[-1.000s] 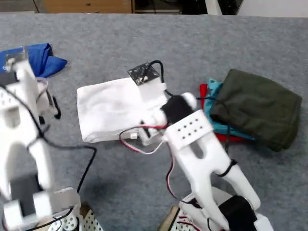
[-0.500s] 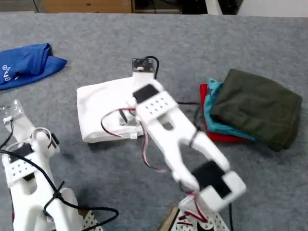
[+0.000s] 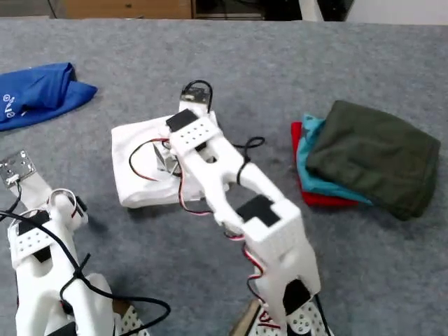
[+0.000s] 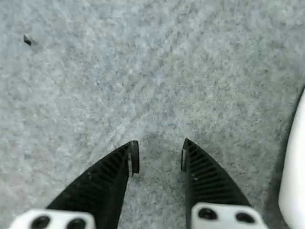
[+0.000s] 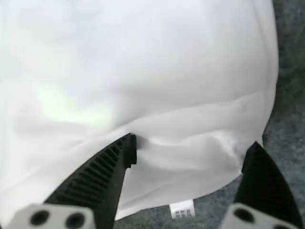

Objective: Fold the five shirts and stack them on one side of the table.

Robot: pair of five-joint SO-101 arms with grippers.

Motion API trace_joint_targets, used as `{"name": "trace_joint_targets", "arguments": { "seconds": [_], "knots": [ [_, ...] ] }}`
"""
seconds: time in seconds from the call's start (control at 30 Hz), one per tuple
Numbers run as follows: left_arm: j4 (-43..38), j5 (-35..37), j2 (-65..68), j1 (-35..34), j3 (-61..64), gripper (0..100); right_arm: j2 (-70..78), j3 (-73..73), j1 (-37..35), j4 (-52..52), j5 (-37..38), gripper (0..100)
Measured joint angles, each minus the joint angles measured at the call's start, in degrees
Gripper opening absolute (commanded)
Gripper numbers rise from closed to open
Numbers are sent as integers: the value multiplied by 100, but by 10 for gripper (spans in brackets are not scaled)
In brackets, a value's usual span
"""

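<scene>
Shirt (image 5: 143,71) (white) lies directly beneath R pincer (image 5: 193,147), jaws spread wide.

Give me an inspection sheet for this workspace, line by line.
Surface: grey felt table top.
Job's things: folded white cotton shirt at centre; crumpled blue shirt at high view's left; dark green folded shirt stacked on teal shirt and red shirt.
Clutter: small dark speck.
Hands: left hand open over bare felt; right hand open over the white shirt.
Cables: black cable and red-white wires hang off the right arm.
Surroundings: wooden furniture behind table.
</scene>
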Motion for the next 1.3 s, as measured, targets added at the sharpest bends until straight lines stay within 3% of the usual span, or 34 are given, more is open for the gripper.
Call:
{"name": "trace_joint_targets", "arguments": {
  "seconds": [0.17,0.27,0.6,0.87,1.1,1.3],
  "knots": [
    [0,0,0,0,0,161,158,-88,0,70,0,143],
    [0,0,0,0,0,161,193,-97,18,141,0,93],
    [0,0,0,0,0,161,211,-229,18,484,0,29],
    [0,0,0,0,0,161,246,-1002,62,1363,237,3],
    [0,0,0,0,0,161,255,-2321,774,2391,897,4],
    [0,0,9,0,0,161,255,-3200,1793,2514,1582,4]
  ]
}}
